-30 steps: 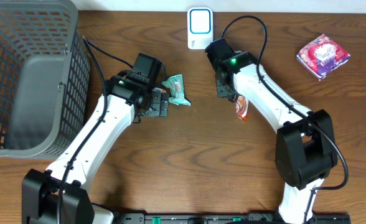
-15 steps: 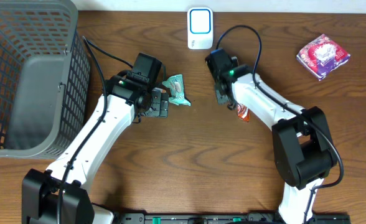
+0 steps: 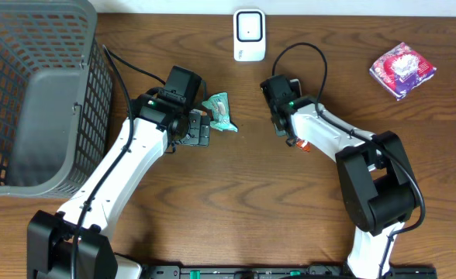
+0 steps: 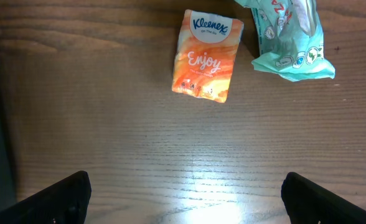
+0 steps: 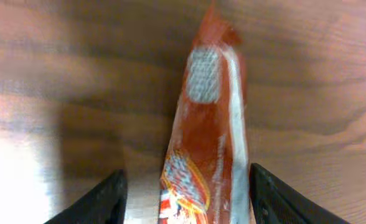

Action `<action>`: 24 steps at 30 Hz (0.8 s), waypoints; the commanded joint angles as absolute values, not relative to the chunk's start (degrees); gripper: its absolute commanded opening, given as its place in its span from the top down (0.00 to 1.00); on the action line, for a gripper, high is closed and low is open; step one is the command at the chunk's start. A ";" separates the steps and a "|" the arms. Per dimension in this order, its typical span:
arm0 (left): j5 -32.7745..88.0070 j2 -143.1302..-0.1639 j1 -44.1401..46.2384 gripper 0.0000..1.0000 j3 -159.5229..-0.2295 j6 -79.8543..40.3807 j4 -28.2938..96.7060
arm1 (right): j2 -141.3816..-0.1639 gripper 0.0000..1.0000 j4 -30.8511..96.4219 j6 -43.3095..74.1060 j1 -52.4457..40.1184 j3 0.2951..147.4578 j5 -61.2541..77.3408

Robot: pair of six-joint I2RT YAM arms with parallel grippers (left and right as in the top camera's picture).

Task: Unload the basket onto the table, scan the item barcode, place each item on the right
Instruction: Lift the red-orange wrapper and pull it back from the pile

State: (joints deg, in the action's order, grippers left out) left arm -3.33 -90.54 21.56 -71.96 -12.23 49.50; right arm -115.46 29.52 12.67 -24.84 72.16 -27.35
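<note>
Item: the red sachet (image 5: 205, 124) is lying flat on the wooden table (image 5: 46, 50), on the robot's side of the white scanner (image 3: 249, 35), near it but not under its face.
Right gripper (image 5: 186, 179): it is straddling the sachet with its jaws spread and one finger on each side. There is a clear gap on one side; on the other I cannot tell whether the pad is brushing the wrapper.
Left gripper (image 4: 183, 186): it is hanging wide open over bare wood and gripping nothing. An orange tissue pack (image 4: 208, 55) and a teal packet (image 4: 292, 40) are lying ahead of it.
Step in hand: most likely pinching the sachet so it can be lifted to the scanner.
Doing it well: the fingers should be coming in low and level across the narrow width. They should grip near the middle, so the wrapper is not buckling or sliding away.
Barcode: the printed panel should be left uncovered and turned squarely to the scanner window.
Risk: thin, slippery film may be skidding out sideways.
</note>
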 commanded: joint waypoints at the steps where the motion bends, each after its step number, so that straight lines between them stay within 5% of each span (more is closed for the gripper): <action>1: -3.44 -90.54 21.67 0.02 -72.27 -12.80 49.67 | -115.52 0.40 27.00 11.49 -24.45 69.19 -25.76; 6: -3.46 -90.54 21.67 0.02 -72.27 -12.78 49.67 | -115.52 0.51 26.72 11.46 -23.49 68.90 -23.40; 19: -3.44 -90.54 21.67 0.02 -72.27 -12.78 49.67 | -115.52 0.60 27.00 9.54 -18.79 68.88 -13.52; 24: -3.46 -90.54 21.67 0.02 -72.27 -12.80 49.67 | -115.50 0.85 26.96 9.58 -18.94 68.93 -12.69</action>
